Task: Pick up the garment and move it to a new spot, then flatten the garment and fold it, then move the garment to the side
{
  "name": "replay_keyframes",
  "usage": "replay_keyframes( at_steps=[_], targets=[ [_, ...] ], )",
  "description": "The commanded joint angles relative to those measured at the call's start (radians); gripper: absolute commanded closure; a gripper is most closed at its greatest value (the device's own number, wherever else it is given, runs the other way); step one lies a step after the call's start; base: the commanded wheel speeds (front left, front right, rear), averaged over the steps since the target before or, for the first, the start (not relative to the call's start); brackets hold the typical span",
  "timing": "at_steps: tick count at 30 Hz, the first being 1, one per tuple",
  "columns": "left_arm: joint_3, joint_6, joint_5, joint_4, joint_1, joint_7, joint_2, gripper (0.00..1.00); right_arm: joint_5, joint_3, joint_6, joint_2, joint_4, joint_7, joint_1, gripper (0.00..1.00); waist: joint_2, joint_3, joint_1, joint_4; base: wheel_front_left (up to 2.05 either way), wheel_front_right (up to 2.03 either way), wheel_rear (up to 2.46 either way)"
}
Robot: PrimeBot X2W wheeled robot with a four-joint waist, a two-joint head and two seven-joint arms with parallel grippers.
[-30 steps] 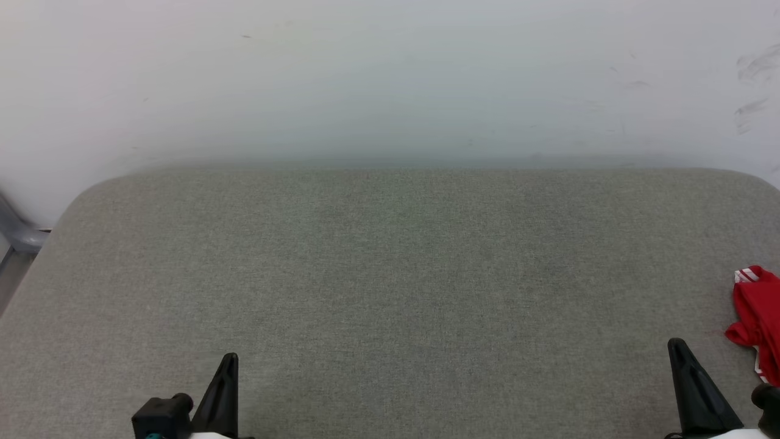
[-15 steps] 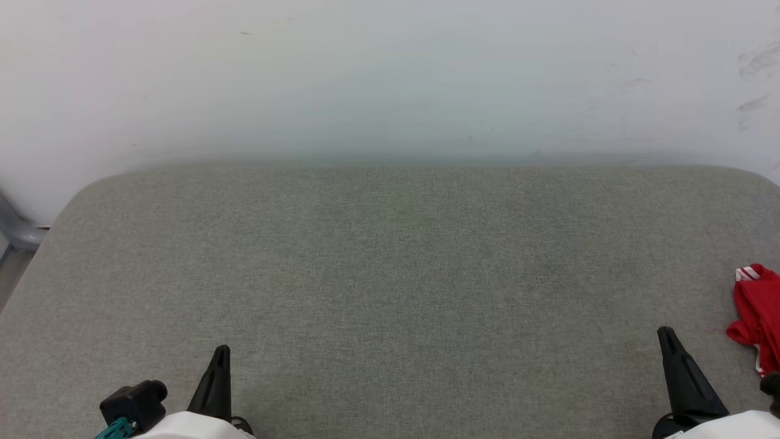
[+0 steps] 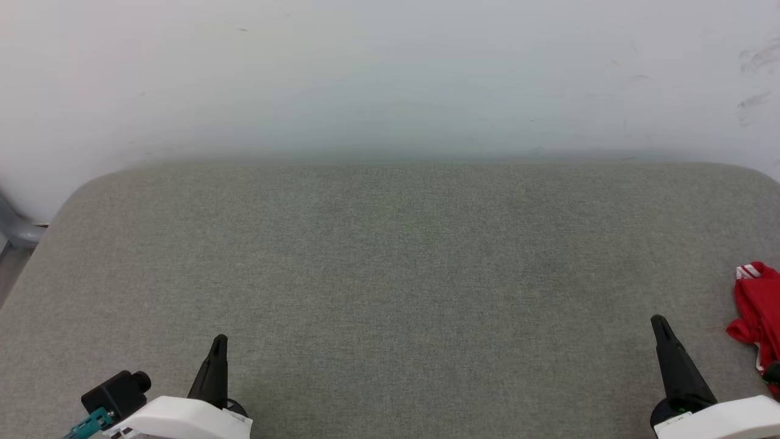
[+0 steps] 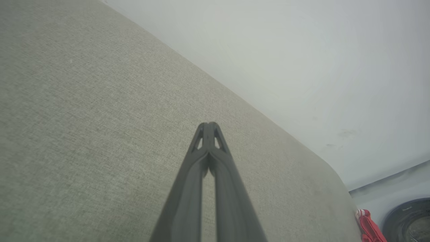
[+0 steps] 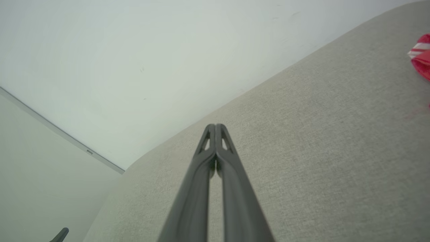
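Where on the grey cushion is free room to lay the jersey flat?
The grey cushion is bare across its middle and left, from the wall back to the left gripper and right gripper. Only its right edge is taken, by the bunched garment.

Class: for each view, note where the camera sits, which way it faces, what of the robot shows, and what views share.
Head view: on the head, facing forward and down at the grey fabric surface; left pincer and right pincer at bottom corners.
Left wrist view: on the left wrist, along its shut pincer, across the surface.
Right wrist view: on the right wrist, along its shut pincer.
Shared: the red garment, all three.
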Motion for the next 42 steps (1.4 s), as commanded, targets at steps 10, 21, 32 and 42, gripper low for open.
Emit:
replay_keyframes(
  at_steps=[10,21,32,42],
  targets=[
    [0.036,-0.025,-0.134,0.004,-0.043,0.037,-0.013,1.00,0.151,0.005,0.000,-0.012,0.037,0.004,-0.059,1.00,0.0000,0.005,-0.0001,-0.001,0.00,0.00,0.00],
    [0.064,-0.044,-0.256,0.017,-0.063,0.071,-0.029,1.00,0.287,0.008,0.000,-0.013,0.084,0.011,-0.092,1.00,0.0000,0.010,-0.0001,-0.002,0.00,0.00,0.00],
    [0.090,-0.063,-0.374,0.030,-0.082,0.105,-0.047,1.00,0.419,0.010,0.000,-0.013,0.128,0.017,-0.127,1.00,0.0000,0.015,-0.0001,-0.003,0.00,0.00,0.00],
    [0.110,-0.079,-0.463,0.039,-0.096,0.131,-0.058,1.00,0.518,0.011,0.000,-0.012,0.163,0.023,-0.149,1.00,0.0000,0.020,-0.0001,-0.004,0.00,0.00,0.00]
  ],
)
